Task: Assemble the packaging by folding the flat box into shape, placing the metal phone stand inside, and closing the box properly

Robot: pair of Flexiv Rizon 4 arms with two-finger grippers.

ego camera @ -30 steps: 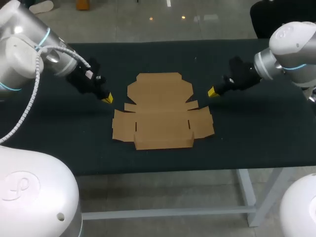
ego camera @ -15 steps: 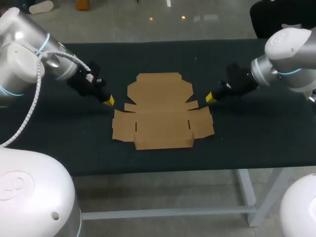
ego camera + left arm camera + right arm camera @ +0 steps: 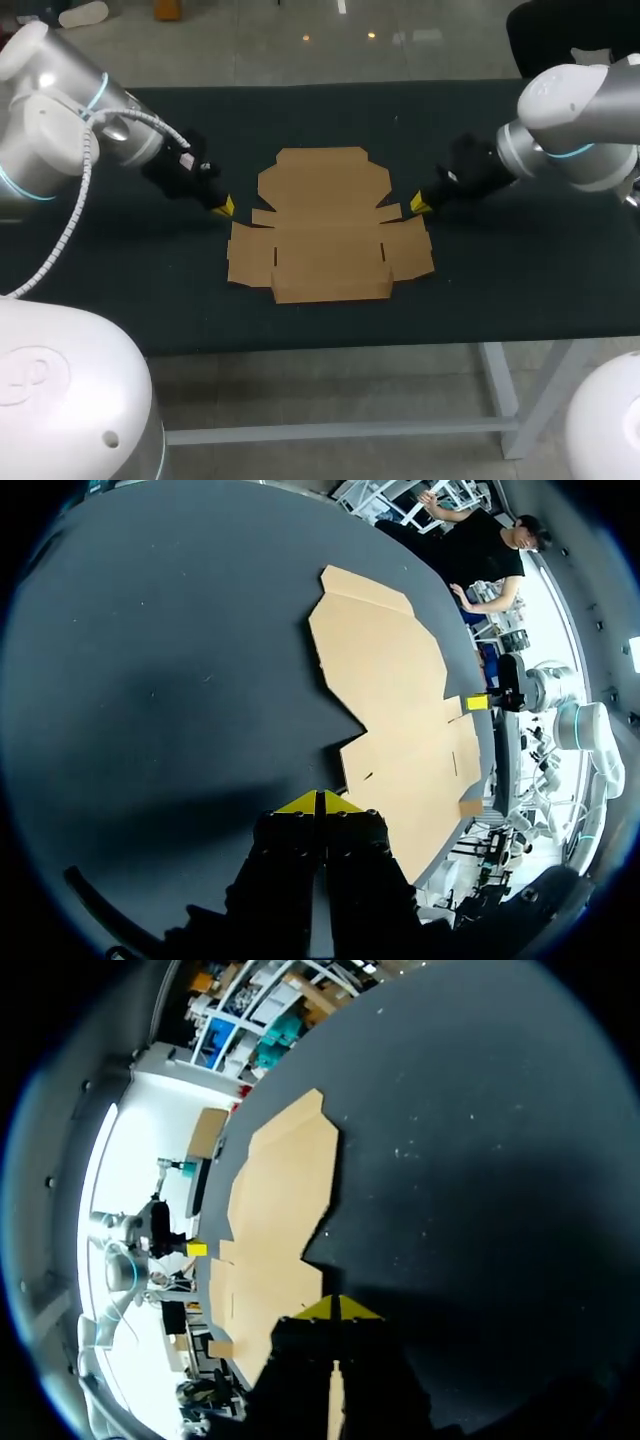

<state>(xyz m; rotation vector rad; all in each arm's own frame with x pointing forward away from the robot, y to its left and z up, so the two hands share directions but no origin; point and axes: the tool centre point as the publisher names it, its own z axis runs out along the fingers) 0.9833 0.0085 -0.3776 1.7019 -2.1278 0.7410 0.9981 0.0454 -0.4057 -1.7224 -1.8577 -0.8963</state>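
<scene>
A flat brown cardboard box blank (image 3: 327, 225) lies unfolded in the middle of the dark table (image 3: 120, 280); its front flap stands slightly raised. My left gripper (image 3: 224, 206) hovers shut just off the blank's left edge, nothing in it. My right gripper (image 3: 417, 204) is shut and empty at the blank's right edge, by the side flap. In the left wrist view the blank (image 3: 400, 720) lies ahead of the shut yellow tips (image 3: 318, 802), with my other gripper (image 3: 478, 702) beyond it. The right wrist view shows the blank (image 3: 270, 1230) ahead of its shut tips (image 3: 338, 1308). No metal phone stand is in view.
The dark table top stretches bare to the left, right and back of the blank. Its front edge (image 3: 330, 345) runs close below the blank's raised flap.
Both grippers have moved inward and slightly down toward the blank's side edges, staying shut. The blank has not moved.
</scene>
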